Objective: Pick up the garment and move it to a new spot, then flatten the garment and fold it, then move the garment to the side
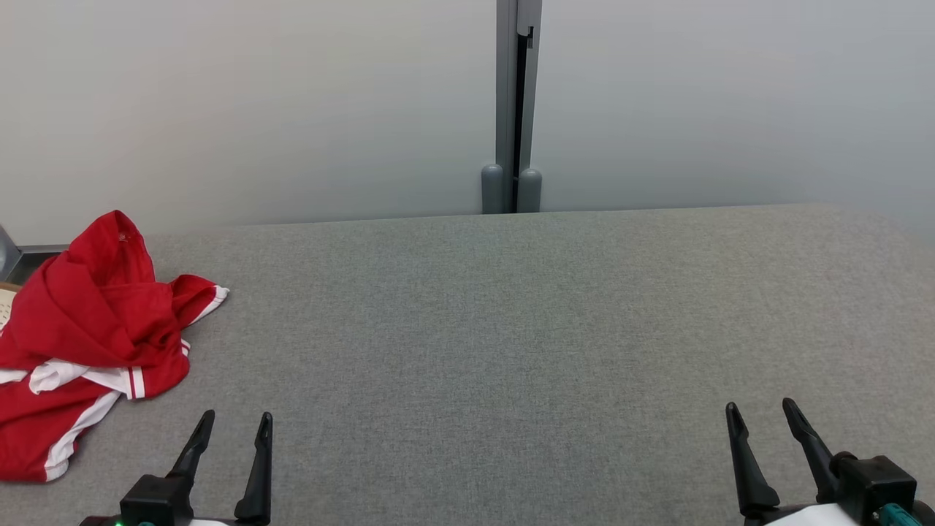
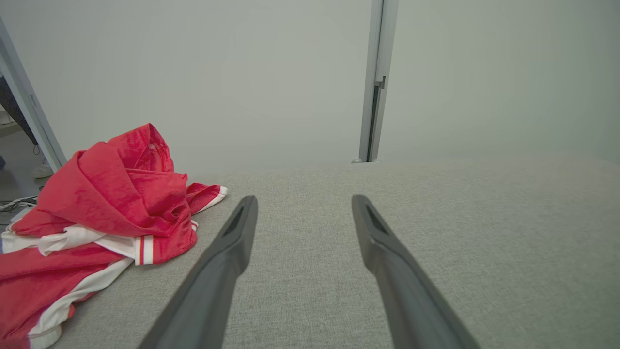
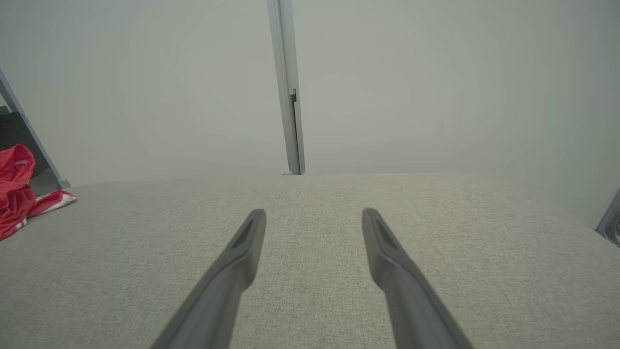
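At the near edge of the grey tabletop [image 1: 511, 329], the left jaws and the right jaws both stand wide apart, empty and clear of the cloth. Just beyond the left jaws, the red garment [image 1: 80, 343] with white trim lies crumpled at the left edge. Behind the far edge rises a grey post [image 1: 511, 109].

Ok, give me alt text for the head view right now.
A crumpled red garment with white stripes lies at the left edge of a grey fabric table. The left gripper and right gripper sit open and empty at the bottom corners, facing a pale wall.
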